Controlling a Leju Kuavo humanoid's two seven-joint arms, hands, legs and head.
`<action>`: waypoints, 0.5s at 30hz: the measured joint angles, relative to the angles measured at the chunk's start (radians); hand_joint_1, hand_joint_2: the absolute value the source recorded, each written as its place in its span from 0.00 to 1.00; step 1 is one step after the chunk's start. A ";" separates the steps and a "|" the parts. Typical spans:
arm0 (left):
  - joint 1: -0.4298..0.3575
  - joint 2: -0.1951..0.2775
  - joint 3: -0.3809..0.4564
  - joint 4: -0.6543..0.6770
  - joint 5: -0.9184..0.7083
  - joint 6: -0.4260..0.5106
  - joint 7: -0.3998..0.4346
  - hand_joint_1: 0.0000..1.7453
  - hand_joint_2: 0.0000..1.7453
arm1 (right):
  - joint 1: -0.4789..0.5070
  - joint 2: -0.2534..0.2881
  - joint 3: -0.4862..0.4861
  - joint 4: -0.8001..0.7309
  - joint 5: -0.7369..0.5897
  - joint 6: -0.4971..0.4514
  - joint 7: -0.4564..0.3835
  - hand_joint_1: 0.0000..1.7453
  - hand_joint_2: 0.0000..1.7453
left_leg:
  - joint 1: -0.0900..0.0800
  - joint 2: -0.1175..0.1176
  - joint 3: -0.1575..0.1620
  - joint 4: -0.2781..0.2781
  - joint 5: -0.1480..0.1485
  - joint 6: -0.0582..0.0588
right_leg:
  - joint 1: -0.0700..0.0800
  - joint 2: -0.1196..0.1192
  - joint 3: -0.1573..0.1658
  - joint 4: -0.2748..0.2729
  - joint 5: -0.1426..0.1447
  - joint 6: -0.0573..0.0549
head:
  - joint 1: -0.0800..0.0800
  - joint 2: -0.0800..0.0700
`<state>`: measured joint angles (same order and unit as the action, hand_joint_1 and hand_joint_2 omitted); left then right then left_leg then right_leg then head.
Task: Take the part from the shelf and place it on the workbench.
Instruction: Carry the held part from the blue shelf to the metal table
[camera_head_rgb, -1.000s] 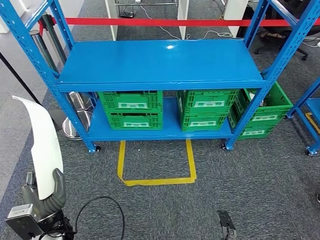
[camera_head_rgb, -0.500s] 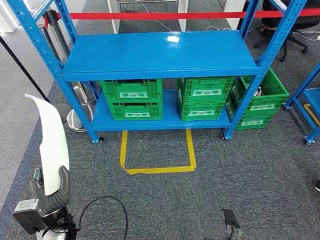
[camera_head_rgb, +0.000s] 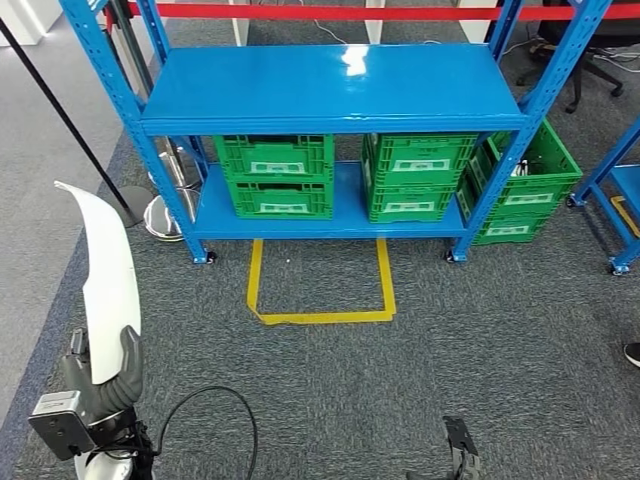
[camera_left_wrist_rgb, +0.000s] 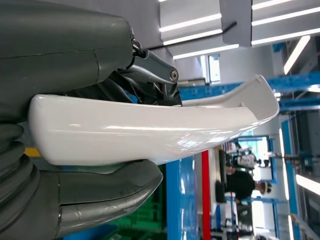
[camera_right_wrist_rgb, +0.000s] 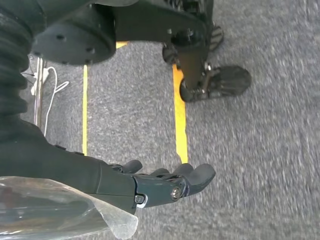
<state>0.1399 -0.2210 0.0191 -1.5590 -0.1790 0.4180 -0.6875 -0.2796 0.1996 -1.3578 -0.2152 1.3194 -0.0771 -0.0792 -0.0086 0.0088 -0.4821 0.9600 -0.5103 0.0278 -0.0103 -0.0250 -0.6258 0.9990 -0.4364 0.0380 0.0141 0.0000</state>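
- The way ahead is being blocked by the blue shelf rack (camera_head_rgb: 332, 90), its top deck lying bare.
- The lower level is being taken up by green crates (camera_head_rgb: 275, 175), with a narrow gap between the two stacks.
- Open carpet is being bounded by yellow floor tape (camera_head_rgb: 321, 315).
- The left side is being crowded by a black cable (camera_head_rgb: 204, 400) and a stanchion base (camera_head_rgb: 162, 215).

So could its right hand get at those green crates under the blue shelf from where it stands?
Probably not yet. The right hand hangs low over the carpet, holding nothing, and bare floor separates the robot from the green crates.
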 joint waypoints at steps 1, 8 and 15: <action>-0.001 0.001 -0.002 0.002 0.000 0.000 0.000 1.00 1.00 | 0.000 -0.001 0.003 0.000 -0.005 0.000 0.001 0.00 1.00 | 0.002 -0.003 -0.005 -0.004 0.008 0.007 | 0.000 0.005 -0.015 0.030 -0.024 0.004 | 0.001 0.000; -0.002 0.010 -0.008 0.015 0.000 0.000 0.000 1.00 1.00 | 0.003 -0.005 0.021 0.000 -0.020 0.002 0.003 0.00 1.00 | 0.003 -0.045 -0.048 0.015 0.035 0.011 | -0.003 0.034 -0.025 0.181 -0.098 0.010 | 0.004 0.000; -0.006 0.013 -0.013 0.017 -0.001 0.001 0.000 1.00 1.00 | 0.006 -0.007 0.023 0.001 -0.023 0.003 0.005 0.00 1.00 | 0.006 -0.094 -0.097 0.057 0.038 -0.024 | -0.013 0.077 0.078 0.008 -0.062 -0.012 | 0.002 0.000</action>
<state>0.1339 -0.2080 0.0060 -1.5415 -0.1802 0.4187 -0.6878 -0.2737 0.1924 -1.3348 -0.2144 1.2961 -0.0740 -0.0744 -0.0023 -0.0856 -0.5786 1.0168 -0.4721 0.0036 -0.0232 0.0518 -0.5480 1.0075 -0.4981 0.0261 0.0159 0.0000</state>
